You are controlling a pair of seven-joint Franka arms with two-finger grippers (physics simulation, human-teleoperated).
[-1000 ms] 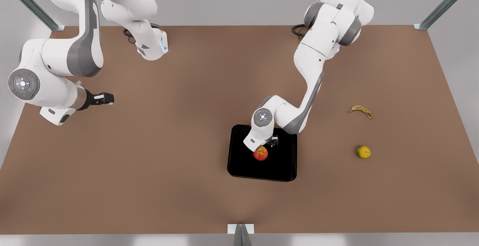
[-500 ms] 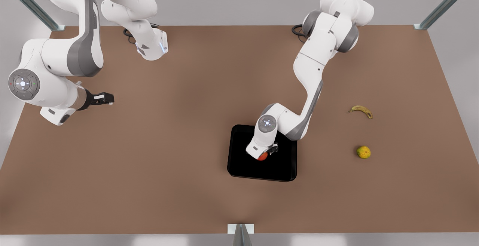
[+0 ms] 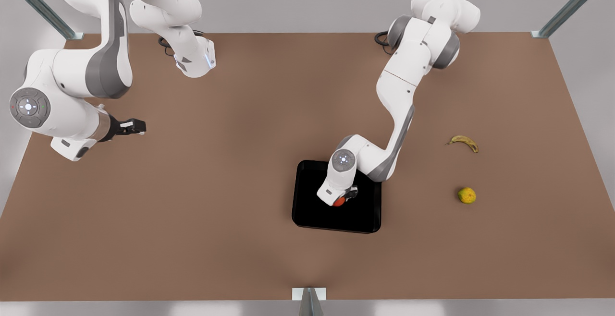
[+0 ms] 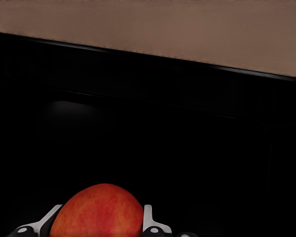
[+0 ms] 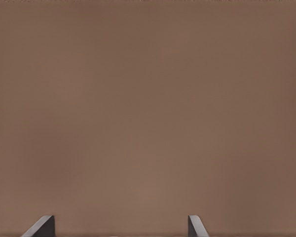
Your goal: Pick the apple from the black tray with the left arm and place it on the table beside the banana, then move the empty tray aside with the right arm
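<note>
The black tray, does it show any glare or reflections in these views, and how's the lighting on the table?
In the left wrist view, the black tray shows a faint pale sheen, and the apple sits between the left gripper fingers. In the front view, the tray looks uniformly black and the table is evenly lit with soft shadows. The right wrist view shows flat, even brown beyond the open right gripper.

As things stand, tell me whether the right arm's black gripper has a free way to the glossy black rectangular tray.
Probably not yet. The right gripper waits open over bare table, apart from the black tray, while the left gripper sits over the tray with fingers either side of the red-orange apple.
</note>
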